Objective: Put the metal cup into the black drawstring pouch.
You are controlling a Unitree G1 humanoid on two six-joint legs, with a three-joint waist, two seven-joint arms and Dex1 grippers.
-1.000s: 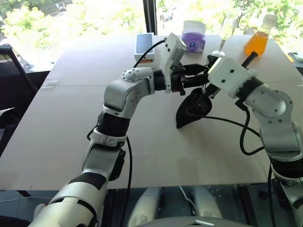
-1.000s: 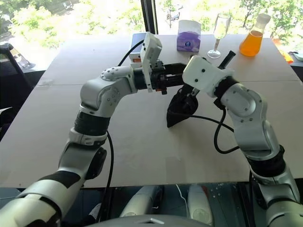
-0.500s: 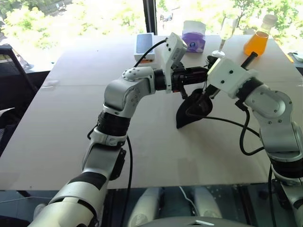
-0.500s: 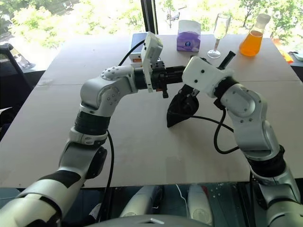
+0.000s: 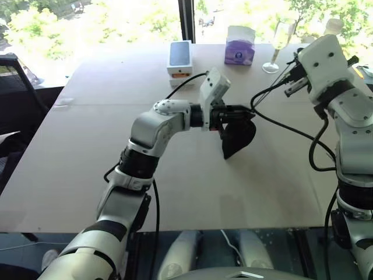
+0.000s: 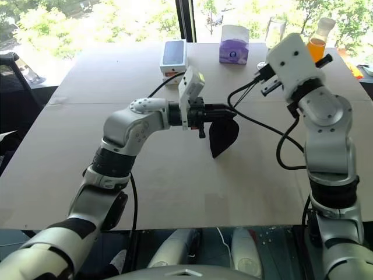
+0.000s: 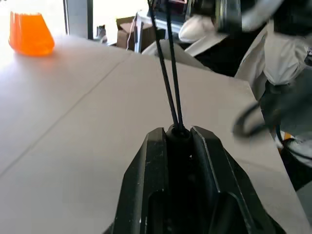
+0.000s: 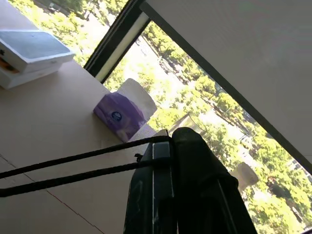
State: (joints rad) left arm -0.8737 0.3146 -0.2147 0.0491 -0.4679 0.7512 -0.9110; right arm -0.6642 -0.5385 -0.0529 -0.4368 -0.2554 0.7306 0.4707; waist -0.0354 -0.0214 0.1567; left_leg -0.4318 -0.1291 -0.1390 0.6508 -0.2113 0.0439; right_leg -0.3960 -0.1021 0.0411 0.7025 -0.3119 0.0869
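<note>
The left gripper (image 5: 238,111) reaches level across the middle of the table (image 5: 76,151), its two black fingers (image 7: 155,165) clamped on the gathered mouth of the black drawstring pouch (image 5: 238,137), which hangs below them as a dark teardrop with its tip down toward the tabletop. In the left wrist view the neck of the pouch sits pinched between those fingers, with the twin strands of the drawstring cord (image 7: 170,92) running straight out from it. The cord (image 5: 285,125) stretches taut toward two o'clock, up to the right gripper (image 8: 168,146), which is raised well above the table at the right; its fingers are squeezed tight together, gripping both strands of the cord where they cross the tips. The metal cup cannot be seen; whether it lies inside the pouch cannot be told. Farther off, at the table's far edge, stand a white boxed phone (image 5: 179,57) at eleven o'clock, a purple tissue box (image 5: 239,49) at twelve, a stemmed wine glass (image 5: 278,46) and a flask of orange liquid (image 7: 30,33) at one o'clock. Beyond them, a window shows sunlit green trees (image 5: 35,23).
</note>
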